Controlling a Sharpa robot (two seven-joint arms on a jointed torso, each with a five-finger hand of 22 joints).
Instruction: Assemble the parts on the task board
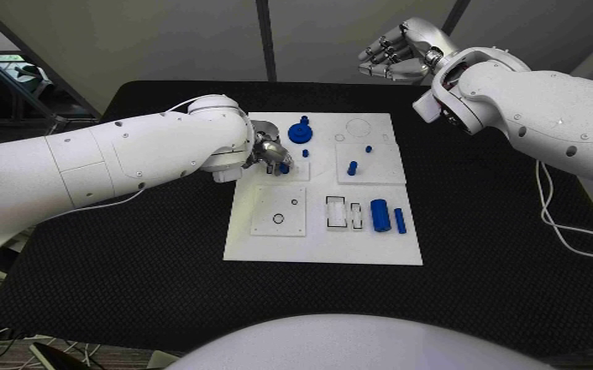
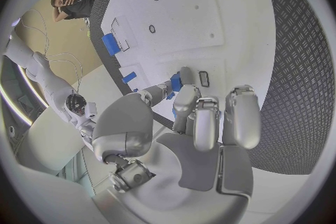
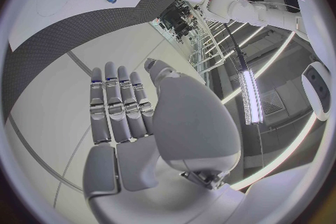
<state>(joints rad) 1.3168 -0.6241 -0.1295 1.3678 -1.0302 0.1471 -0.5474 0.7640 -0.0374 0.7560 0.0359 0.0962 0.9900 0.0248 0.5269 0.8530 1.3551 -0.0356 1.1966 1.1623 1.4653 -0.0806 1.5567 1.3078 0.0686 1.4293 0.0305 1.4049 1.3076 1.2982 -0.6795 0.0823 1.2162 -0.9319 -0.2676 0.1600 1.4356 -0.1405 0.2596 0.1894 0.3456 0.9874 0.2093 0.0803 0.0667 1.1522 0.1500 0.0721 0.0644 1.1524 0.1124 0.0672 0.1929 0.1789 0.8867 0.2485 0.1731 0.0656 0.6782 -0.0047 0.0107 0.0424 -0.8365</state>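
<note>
**A:** Left robot hand [image 1: 270, 154], over the upper-left part of the task board [image 1: 324, 246]: what does it hold?

**B:** A small blue peg [image 2: 176, 83], pinched between the thumb and a fingertip; the other fingers [image 2: 239, 117] curl beside it. The peg sits low over the board, near a small dark slot [image 2: 204, 78]. Whether it touches the board, I cannot tell.

**A:** And the right robot hand [image 1: 398, 49]?

**B:** Raised towards the far right of the bench [image 1: 494, 241], holding nothing. Its fingers [image 3: 119, 106] lie straight and side by side, the thumb apart from them.

**A:** How would the peg handle?

**B:** By its look, a stiff, light plastic piece with a smooth skin, so slippery in metal fingertips and apt to twist if pinched off-centre. I would hold it on its sides, near the upper end, so the lower end is free to enter a hole.

**A:** The other parts?

**B:** A blue gear [image 1: 301, 134] stands near the far edge of the board. A short blue pin [image 1: 351, 167] lies right of the hand, and 2 blue cylinders [image 1: 380, 214] lie at the right edge, beside 2 rectangular slots [image 1: 336, 211]. The cylinders would roll; I judge a grasp across the middle safest. The gear looks best taken by its rim or hub.
</note>
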